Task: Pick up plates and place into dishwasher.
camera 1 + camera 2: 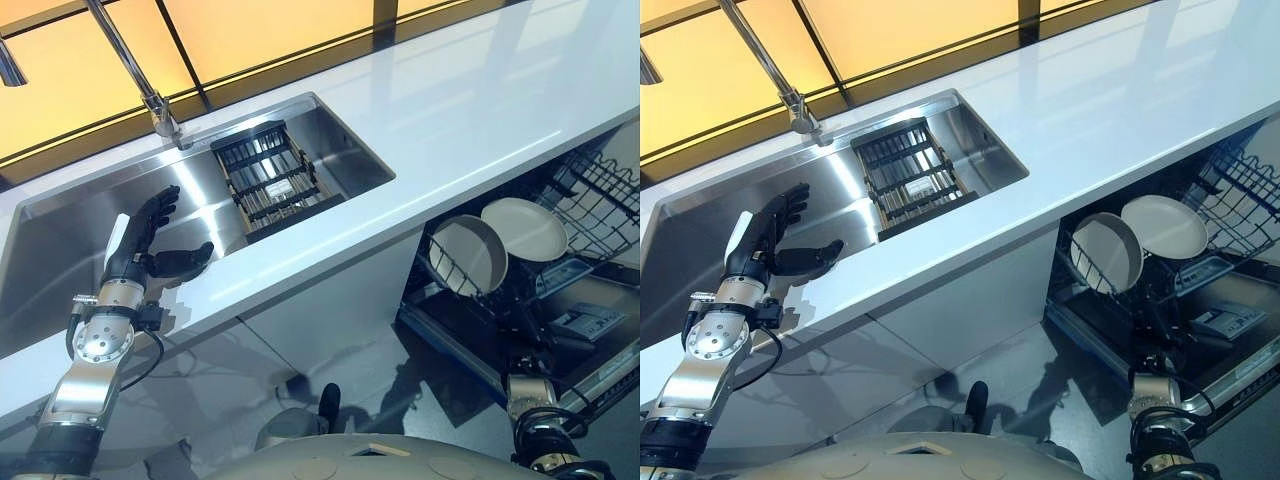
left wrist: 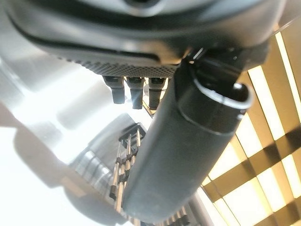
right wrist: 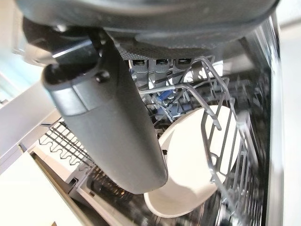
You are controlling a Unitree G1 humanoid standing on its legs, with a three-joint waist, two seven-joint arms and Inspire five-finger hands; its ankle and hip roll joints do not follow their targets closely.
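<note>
Two pale plates stand on edge in the open dishwasher's lower rack (image 1: pixel 445 285), one (image 1: pixel 468 255) in front of the other (image 1: pixel 525 228). My right hand (image 3: pixel 108 122) is low beside that rack, open and holding nothing, with a plate (image 3: pixel 188 155) just past its thumb and straight fingers (image 3: pixel 162 63). My left hand (image 1: pixel 150 240) hovers over the sink's front edge, open, thumb spread, with nothing in it. In the left wrist view its thumb (image 2: pixel 178 155) and fingers (image 2: pixel 134 89) point toward the black rack.
The steel sink (image 1: pixel 60 260) holds a black slatted drying rack (image 1: pixel 275 180) at its right end. A tall faucet (image 1: pixel 140 75) rises behind it. The white countertop (image 1: pixel 480 110) runs to the right above the dishwasher. An upper wire basket (image 1: pixel 600 195) juts out at the far right.
</note>
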